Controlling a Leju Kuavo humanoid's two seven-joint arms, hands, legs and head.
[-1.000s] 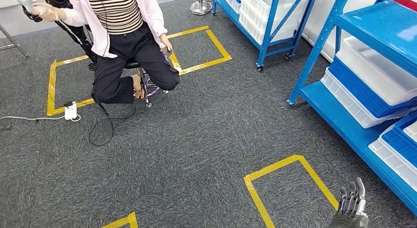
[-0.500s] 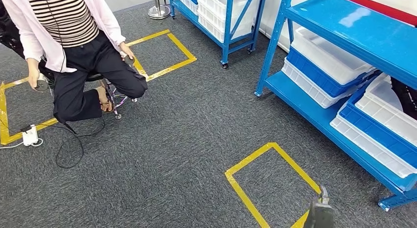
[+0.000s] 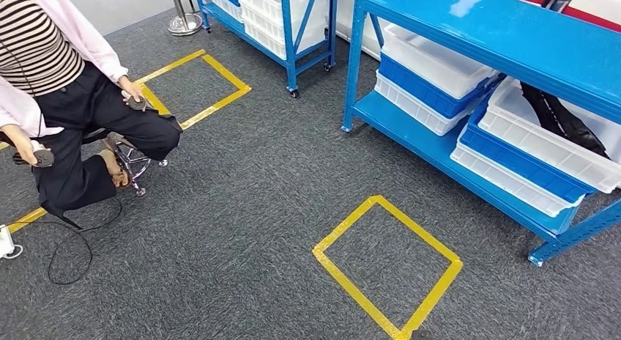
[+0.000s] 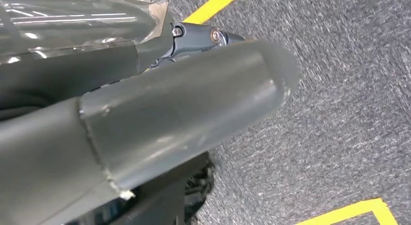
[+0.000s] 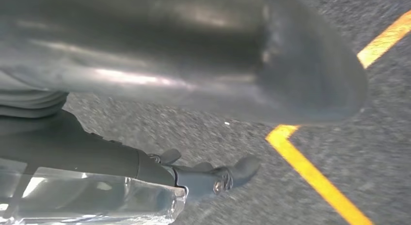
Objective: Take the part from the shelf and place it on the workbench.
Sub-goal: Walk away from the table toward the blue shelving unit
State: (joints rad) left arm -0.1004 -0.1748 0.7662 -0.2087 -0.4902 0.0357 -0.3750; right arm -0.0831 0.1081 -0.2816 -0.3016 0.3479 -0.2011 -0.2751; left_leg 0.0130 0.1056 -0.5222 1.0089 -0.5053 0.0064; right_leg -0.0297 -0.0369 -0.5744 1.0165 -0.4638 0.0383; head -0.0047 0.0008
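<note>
A long black part (image 3: 564, 120) lies in a white bin (image 3: 545, 146) on the lower level of the blue shelf (image 3: 512, 39) at the right of the head view. The bin sits on a blue one. My left hand (image 4: 169, 113) hangs over grey carpet with its thick thumb and dark fingers stretched out and nothing in them. Low over the carpet beside a yellow tape line, my right hand (image 5: 194, 89) also holds nothing, its fingers extended. Both hands are far from the shelf.
A yellow tape square (image 3: 388, 267) marks the carpet in front of the shelf. A person (image 3: 66, 113) sits on a stool at the left, holding controllers. A second blue shelf (image 3: 285, 25) with white bins stands at the back. A cable and power strip (image 3: 6, 241) lie far left.
The camera has turned right: the person slid left and the shelf with the black part came further into view. My right hand dropped out of the head view's lower edge.
</note>
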